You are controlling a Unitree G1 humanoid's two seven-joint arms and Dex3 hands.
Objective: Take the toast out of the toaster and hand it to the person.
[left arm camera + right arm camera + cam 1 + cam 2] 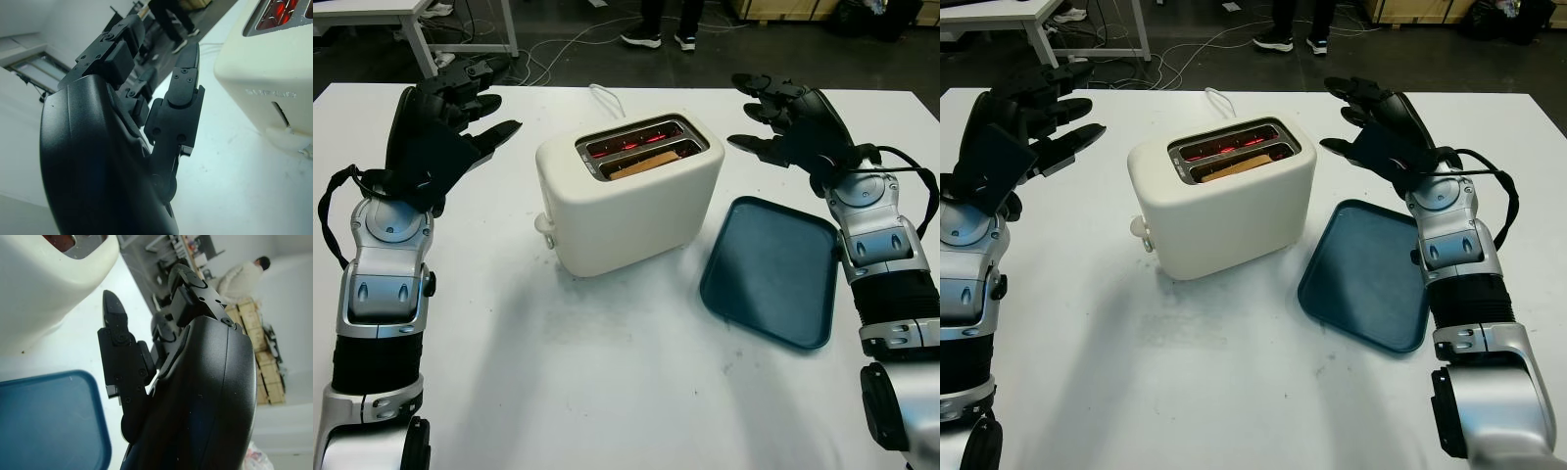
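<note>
A cream toaster point(626, 201) stands mid-table with two slots glowing red inside. A slice of toast point(644, 164) sits low in the near slot, its brown top edge just visible. My left hand point(460, 108) hovers open to the left of the toaster, a short way off. My right hand point(773, 117) hovers open to the toaster's right, above the far end of the tray. Neither hand touches anything. A person's legs and shoes point(658, 29) stand beyond the table's far edge.
A dark blue tray point(769, 269) lies flat to the right of the toaster. The toaster's white cord point(602, 96) runs off the far edge. A lever knob point(544, 223) sticks out of the toaster's left end. A white desk point(411, 20) stands at the back left.
</note>
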